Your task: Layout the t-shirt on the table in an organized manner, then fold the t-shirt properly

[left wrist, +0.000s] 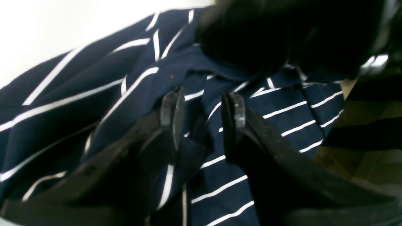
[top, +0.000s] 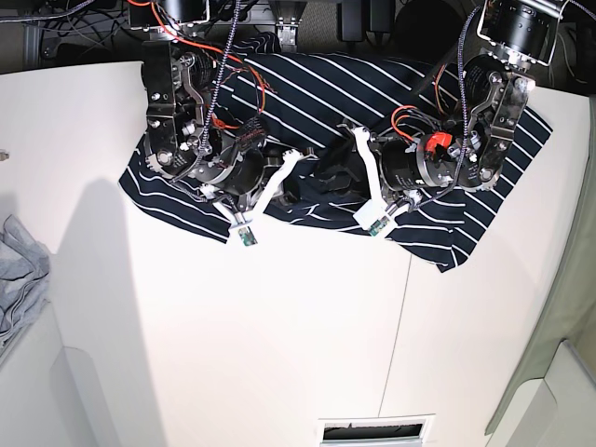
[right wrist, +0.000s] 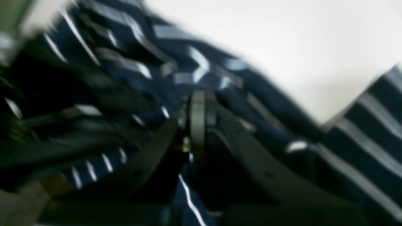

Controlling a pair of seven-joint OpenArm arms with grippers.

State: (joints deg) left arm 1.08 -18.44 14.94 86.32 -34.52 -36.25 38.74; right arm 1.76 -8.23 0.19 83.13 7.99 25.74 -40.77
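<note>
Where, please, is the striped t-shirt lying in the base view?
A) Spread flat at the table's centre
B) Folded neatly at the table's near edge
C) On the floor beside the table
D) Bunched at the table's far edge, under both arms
D: the t-shirt lies rumpled along the far side of the table, with both arms working over it and the near part bare.

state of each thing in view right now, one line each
t-shirt: rumpled, bunched between the arms, not laid flat, unfolded
left gripper: jaws apart, a fold of shirt between them
right gripper: shut on shirt cloth
table: shirt at far edge
grey garment: crumpled at table's edge
</note>
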